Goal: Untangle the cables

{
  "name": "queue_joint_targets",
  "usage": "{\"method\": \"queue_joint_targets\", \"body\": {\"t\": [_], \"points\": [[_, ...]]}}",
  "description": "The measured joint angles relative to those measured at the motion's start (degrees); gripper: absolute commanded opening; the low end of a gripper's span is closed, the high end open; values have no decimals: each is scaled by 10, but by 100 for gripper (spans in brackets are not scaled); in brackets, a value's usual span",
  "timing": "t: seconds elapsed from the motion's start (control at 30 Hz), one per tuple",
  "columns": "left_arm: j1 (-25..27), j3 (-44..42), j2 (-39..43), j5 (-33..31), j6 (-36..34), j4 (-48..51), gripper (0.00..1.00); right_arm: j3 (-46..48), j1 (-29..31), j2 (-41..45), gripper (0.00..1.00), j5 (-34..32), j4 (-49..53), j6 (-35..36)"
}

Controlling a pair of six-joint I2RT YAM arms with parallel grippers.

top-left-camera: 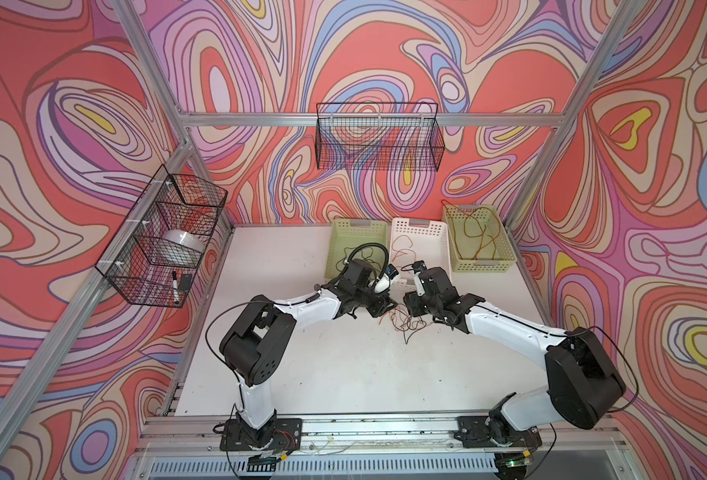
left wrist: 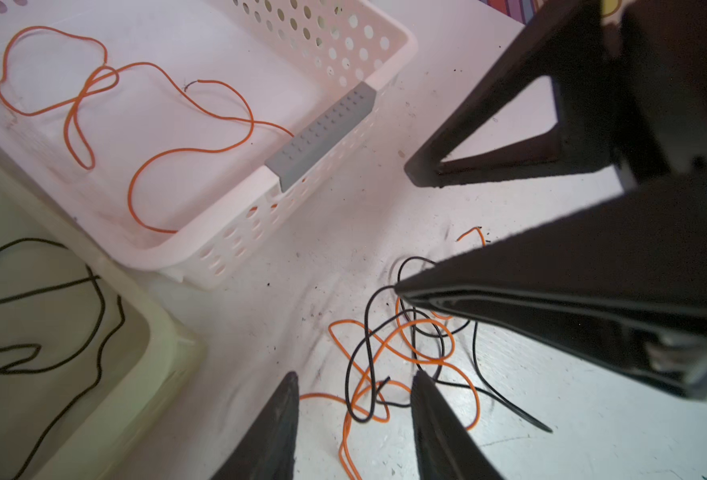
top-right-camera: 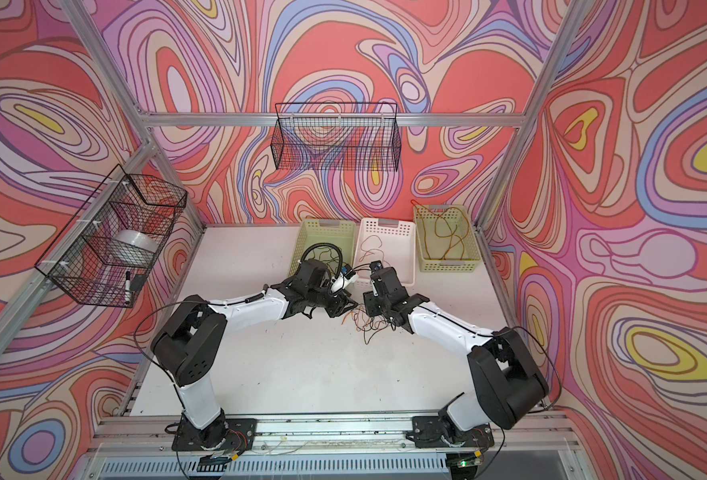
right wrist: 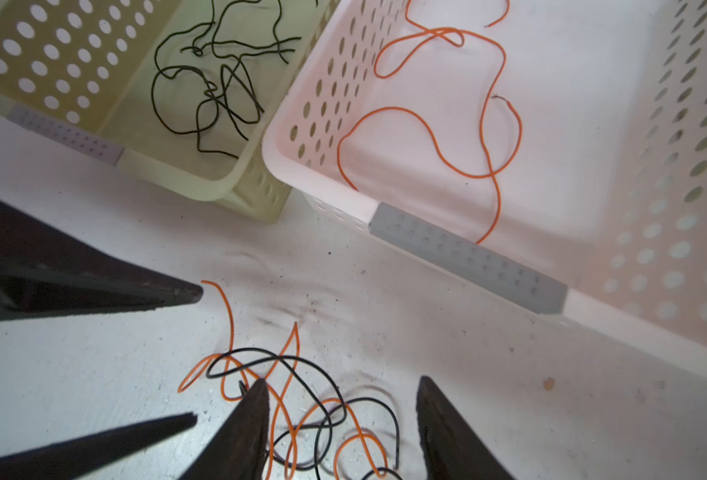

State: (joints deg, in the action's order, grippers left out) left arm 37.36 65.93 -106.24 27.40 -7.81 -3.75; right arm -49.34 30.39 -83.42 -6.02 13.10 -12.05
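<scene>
The tangled cables (left wrist: 397, 357) lie on the table (top-left-camera: 343, 374), partly between the fingers (left wrist: 277, 432) of the left gripper (left wrist: 355, 376), partly between those of the right gripper (right wrist: 343, 380). Just beyond both sets of fingertips stands the middle basket (right wrist: 468, 253), with the left basket (right wrist: 202, 189) and the right basket (top-left-camera: 478, 268) at its sides. Loose cables lie in each.

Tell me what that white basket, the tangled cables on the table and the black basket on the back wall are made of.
White basket: likely moulded plastic, smooth, faintly glossy, with round holes and a rounded rim. Tangled cables: probably wire in orange and black plastic sleeving; they hold springy loops. Black wall basket: seemingly thin metal wire grid, dark-coated.
</scene>
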Motion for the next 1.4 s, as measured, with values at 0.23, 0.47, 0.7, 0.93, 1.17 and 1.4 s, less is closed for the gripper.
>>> {"method": "queue_joint_targets", "body": {"t": [0.23, 0.47, 0.7, 0.93, 1.17, 1.4], "points": [[0, 21, -39, 16, -4, 15, 40, 14, 0, 34, 59, -23, 14, -5], [0, 40, -60, 26, -3, 25, 2, 18, 0, 42, 57, -35, 21, -4], [2, 32, -43, 39, -8, 27, 0, 51, 0, 87, 68, -28, 10, 31], [7, 2, 79, 50, -5, 21, 0, 108, -1, 149, 73, 52, -41, 64], [21, 0, 124, 67, -1, 15, 0, 110, -1, 135, 66, 74, -76, 61], [25, -1, 162, 69, -1, 34, 0, 110, -1, 144, 58, 57, -104, 48]]}}
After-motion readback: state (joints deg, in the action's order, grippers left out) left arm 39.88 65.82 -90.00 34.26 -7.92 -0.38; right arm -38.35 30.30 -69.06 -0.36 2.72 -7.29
